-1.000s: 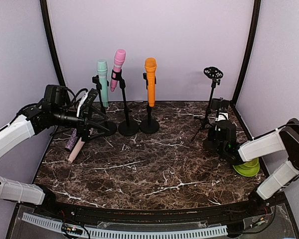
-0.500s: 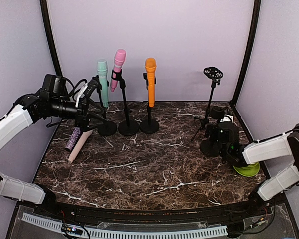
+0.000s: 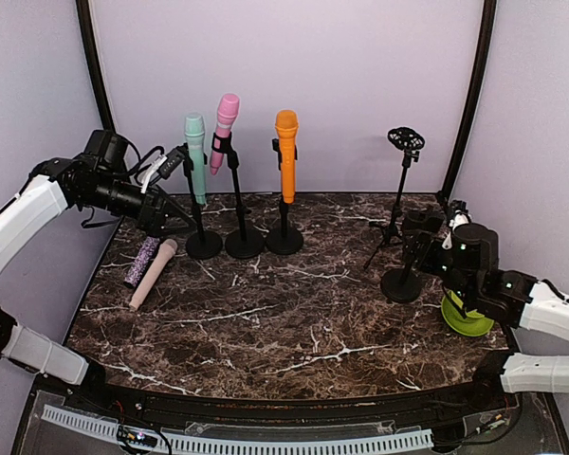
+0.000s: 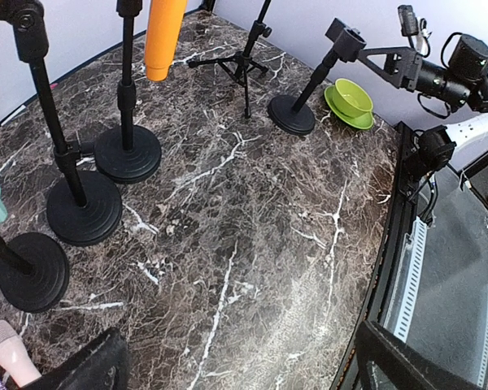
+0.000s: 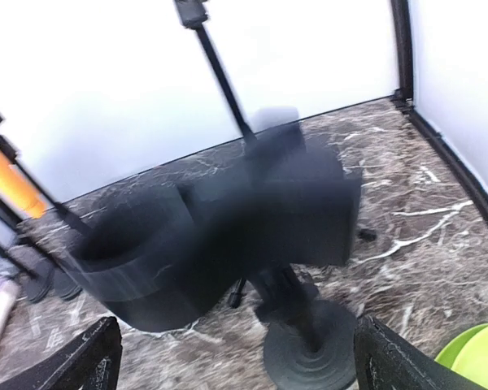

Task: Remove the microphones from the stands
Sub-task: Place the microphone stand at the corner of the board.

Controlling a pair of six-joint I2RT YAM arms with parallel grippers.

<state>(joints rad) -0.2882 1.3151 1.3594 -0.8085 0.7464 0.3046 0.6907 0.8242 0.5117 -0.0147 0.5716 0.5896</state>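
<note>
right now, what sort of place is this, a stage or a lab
Most likely a robot test cell, not a stage: lilac walls box in a marble-patterned table, a left arm and right arm reach over it, and an orange microphone and others sit on stands.

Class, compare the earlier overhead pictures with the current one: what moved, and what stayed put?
The left gripper stayed at about the same height by the teal microphone's stand and drew back slightly leftward, open and empty. The right gripper lifted and shifted right beside the short stand. The teal microphone, pink microphone and orange microphone stayed on their stands.
</note>
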